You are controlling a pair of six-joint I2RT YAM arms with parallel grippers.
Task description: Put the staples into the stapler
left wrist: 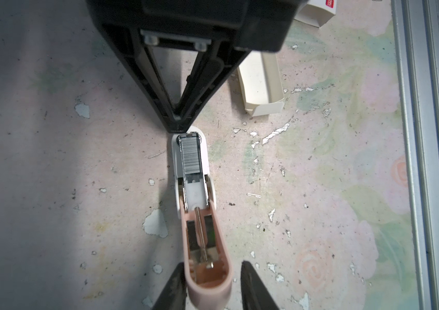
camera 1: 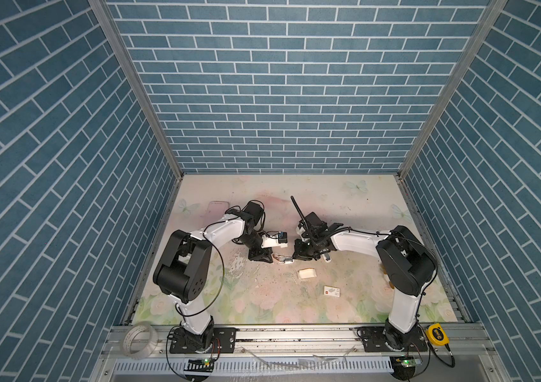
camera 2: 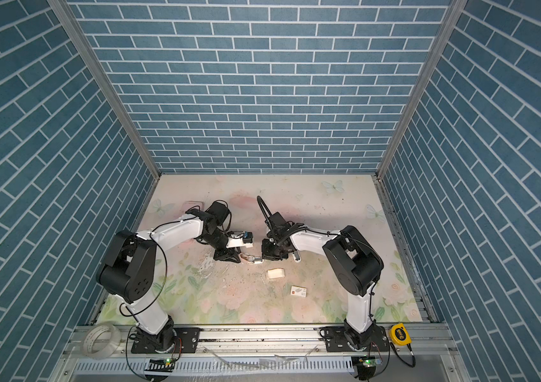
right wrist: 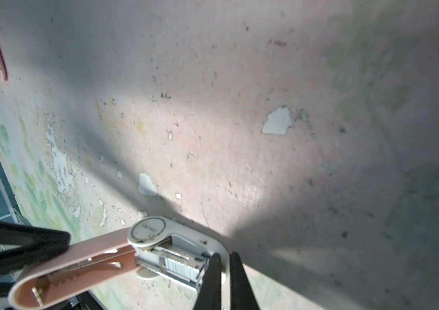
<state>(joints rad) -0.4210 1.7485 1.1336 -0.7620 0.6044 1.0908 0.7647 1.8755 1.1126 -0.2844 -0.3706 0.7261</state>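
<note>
Wide look first: the floral surface (camera 1: 262,304) is worn and flecked, and both arms lean in to meet near its middle. In both top views the stapler (camera 1: 285,260) (camera 2: 253,259) sits flat on the surface right between the two pincers.

The left pincer (left wrist: 211,264) straddles the free end of the pink lid (left wrist: 209,295). One finger touches the lid's side and the other shows a sliver of daylight, so I read it as loose around the lid, not clamped on it. The right pincer (right wrist: 225,255) is pinched together, tips down at the nose of the stapler, and nothing shows between them.

The stapler itself is wide open, with the lid swung up and back toward the left pincer and the metal channel bared. The cream tray (left wrist: 262,86) lies near it but apart, on the side toward the front rail. What shows of its inside is bare card, though the right pincer hides one end of it.

And here's the one that counts: the staples (left wrist: 190,154), a grey ribbed strip, are lying in the channel at the nose end. They sit between the walls as far as I can tell, with the white pusher (left wrist: 194,193) just behind them.

My call is that the fetching and dropping-in look done. What's left is getting the right pincer off the nose and swinging the lid down until it shuts. One loose staple (left wrist: 253,195) lies on the surface beside the stapler, out of play.
</note>
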